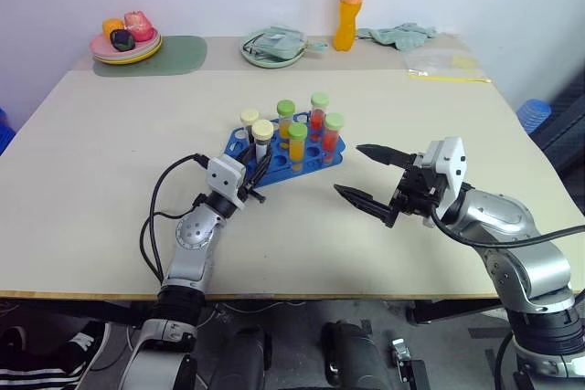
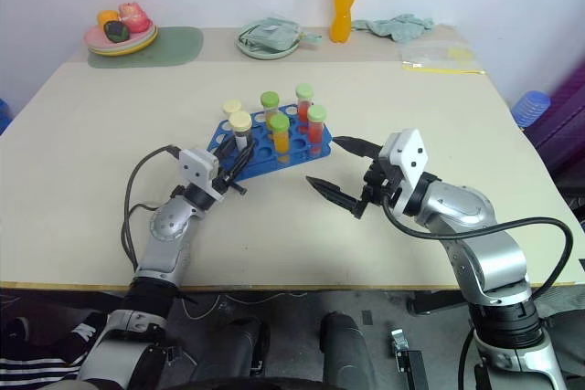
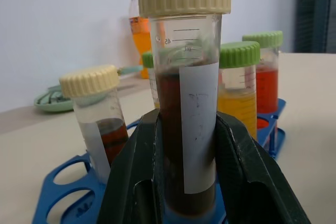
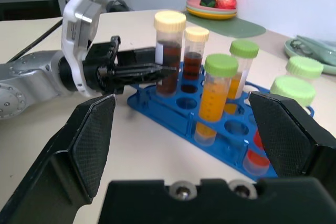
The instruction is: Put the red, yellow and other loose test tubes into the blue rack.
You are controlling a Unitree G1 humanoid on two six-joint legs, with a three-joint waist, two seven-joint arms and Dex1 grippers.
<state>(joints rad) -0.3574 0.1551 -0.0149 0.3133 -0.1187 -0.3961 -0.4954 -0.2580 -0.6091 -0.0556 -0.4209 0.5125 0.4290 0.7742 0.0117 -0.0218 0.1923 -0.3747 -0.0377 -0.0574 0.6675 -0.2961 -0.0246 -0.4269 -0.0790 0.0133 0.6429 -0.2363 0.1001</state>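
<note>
The blue rack (image 1: 236, 145) stands mid-table and holds several capped test tubes. Green-capped ones hold orange (image 4: 215, 98) or red liquid, and a cream-capped one (image 4: 194, 51) holds dark liquid. My left gripper (image 1: 260, 163) is shut on another cream-capped tube of dark brown liquid (image 3: 186, 129). That tube is upright, with its lower end in a hole at the rack's near left end. My right gripper (image 1: 352, 171) hovers open just right of the rack, with nothing between its fingers (image 4: 92, 140).
Along the back edge are a plate of fruit (image 1: 126, 43) on a green mat (image 1: 178, 54), a green dish (image 1: 272, 48), an orange drink bottle (image 1: 347, 6), a cloth (image 1: 398, 34) and a plastic bag (image 1: 441, 63). Bare tabletop surrounds the rack.
</note>
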